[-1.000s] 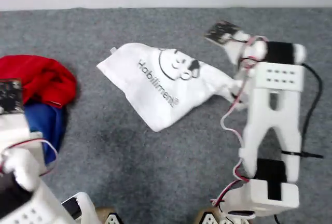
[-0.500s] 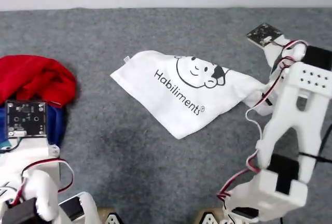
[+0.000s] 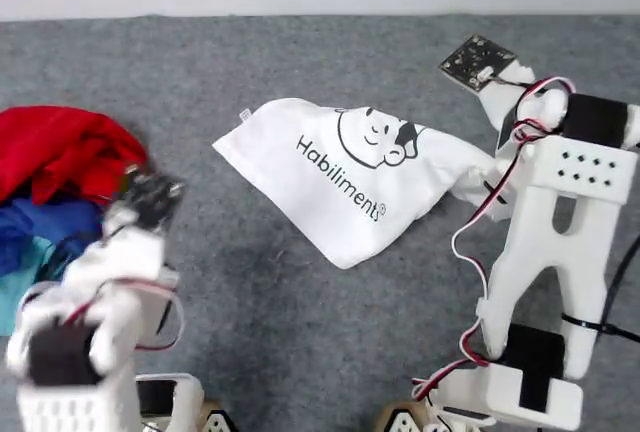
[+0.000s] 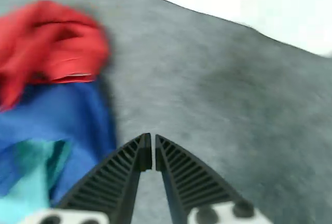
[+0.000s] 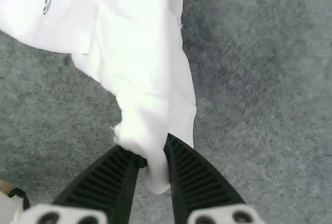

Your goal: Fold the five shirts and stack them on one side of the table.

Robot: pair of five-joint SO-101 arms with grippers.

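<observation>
A white shirt (image 3: 360, 177) with a printed face lies crumpled on the grey carpet at the middle. My right gripper (image 5: 151, 163) is shut on a bunched end of the white shirt (image 5: 142, 73); in the high view the right arm (image 3: 545, 212) stands at the shirt's right end. A pile of a red shirt (image 3: 60, 157), a blue shirt (image 3: 40, 227) and a teal shirt (image 3: 15, 287) lies at the left edge. My left gripper (image 4: 153, 154) is shut and empty, hovering over bare carpet beside the blue shirt (image 4: 57, 120) and red shirt (image 4: 49, 42).
The grey carpet (image 3: 300, 332) covers the whole table. A pale wall runs along the far edge. The left arm's body (image 3: 90, 322) rises at the front left, and both arm bases sit at the front edge.
The left arm swung out from the left edge toward the middle, uncovering the blue and teal shirts. The right arm pulled the white shirt rightward, then shifted slightly left.
</observation>
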